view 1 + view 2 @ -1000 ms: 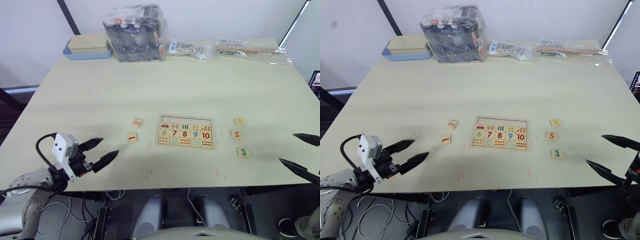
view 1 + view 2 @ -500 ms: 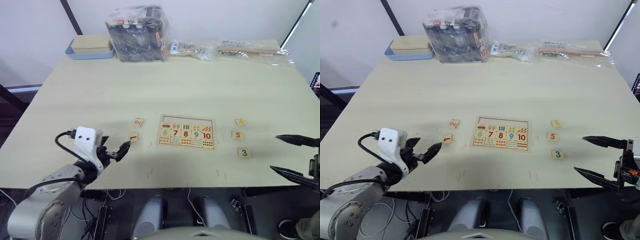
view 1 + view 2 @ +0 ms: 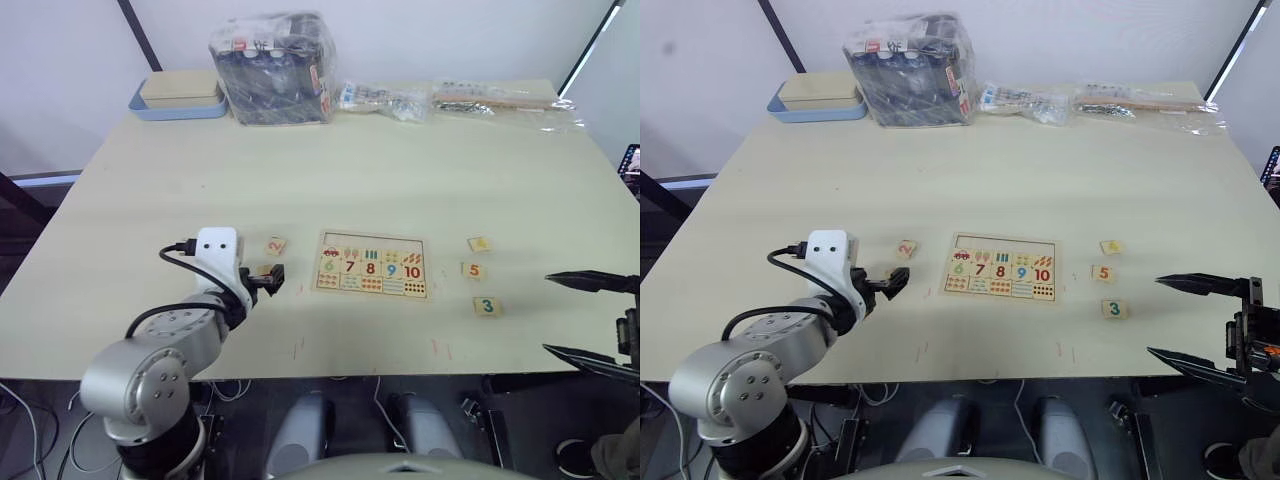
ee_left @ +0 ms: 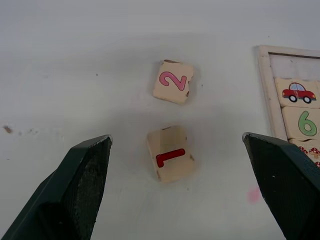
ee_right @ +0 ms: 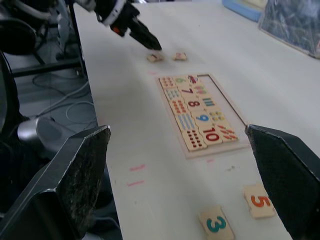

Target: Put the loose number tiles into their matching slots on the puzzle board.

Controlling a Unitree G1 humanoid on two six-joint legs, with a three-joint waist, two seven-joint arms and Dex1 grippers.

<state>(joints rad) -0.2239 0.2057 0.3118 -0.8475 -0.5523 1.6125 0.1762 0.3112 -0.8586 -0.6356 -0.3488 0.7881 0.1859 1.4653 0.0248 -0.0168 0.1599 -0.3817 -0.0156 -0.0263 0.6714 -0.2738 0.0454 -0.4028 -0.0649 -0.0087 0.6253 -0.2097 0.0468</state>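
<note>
Risk was that the wide-open, empty left pincer (image 4: 175,185), closing skewed, would knock the tilted square light-wood "1" tile (image 4: 170,153) into the neighbouring "2" tile (image 4: 173,81).

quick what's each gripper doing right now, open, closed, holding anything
Left gripper: open, holding nothing, fingers either side of the 1 tile.
Right gripper: open, holding nothing, above the table, right of the 3 tile.
</note>
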